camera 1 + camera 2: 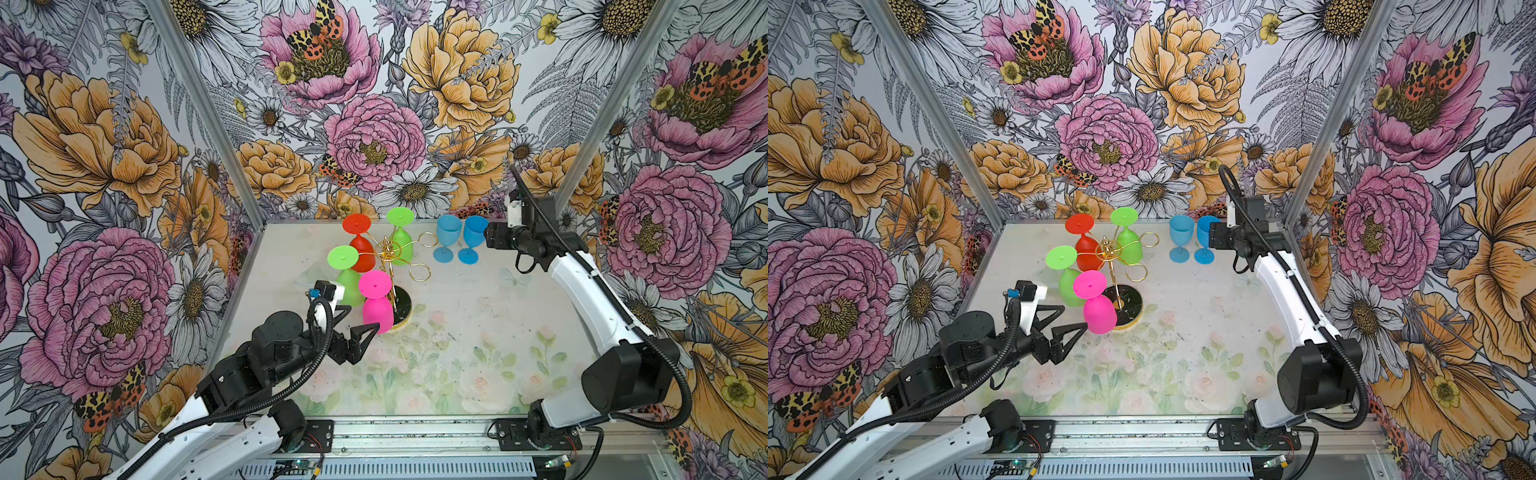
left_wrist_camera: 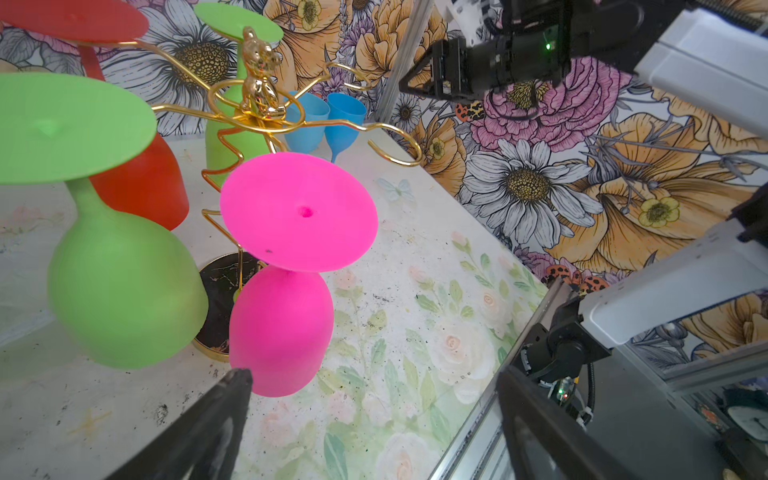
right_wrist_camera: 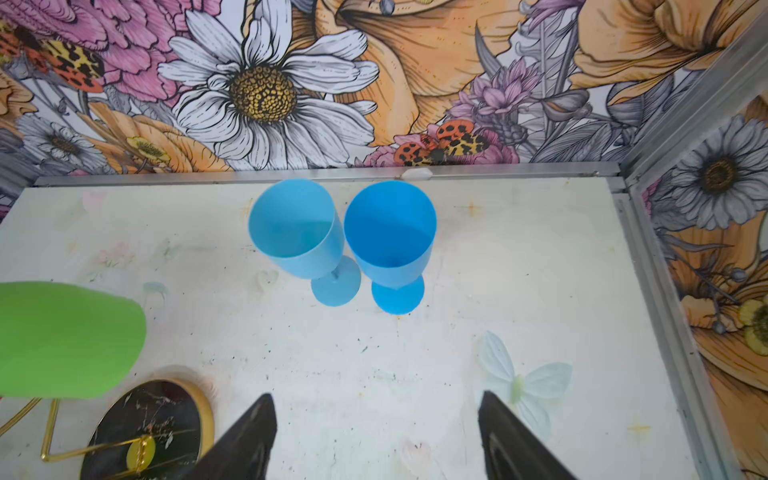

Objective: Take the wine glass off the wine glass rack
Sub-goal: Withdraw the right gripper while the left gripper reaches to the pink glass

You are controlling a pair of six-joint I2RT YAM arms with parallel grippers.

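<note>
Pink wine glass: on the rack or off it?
On it. The pink wine glass hangs bowl-down, foot uppermost, from an arm of the wine glass rack.

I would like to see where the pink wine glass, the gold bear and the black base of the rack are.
pink wine glass point(image 2: 299, 212): left wrist view, on its upturned round foot.
gold bear point(image 2: 261, 85): left wrist view, on its body.
black base point(image 3: 166, 415): right wrist view, on its dark top face.

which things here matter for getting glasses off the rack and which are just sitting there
In the job: wine glass rack; pink glass, red glass, green glasses hanging on it; left gripper, jaws open.
Just sitting: blue glasses, upright on the table; right gripper, jaws open.
</note>
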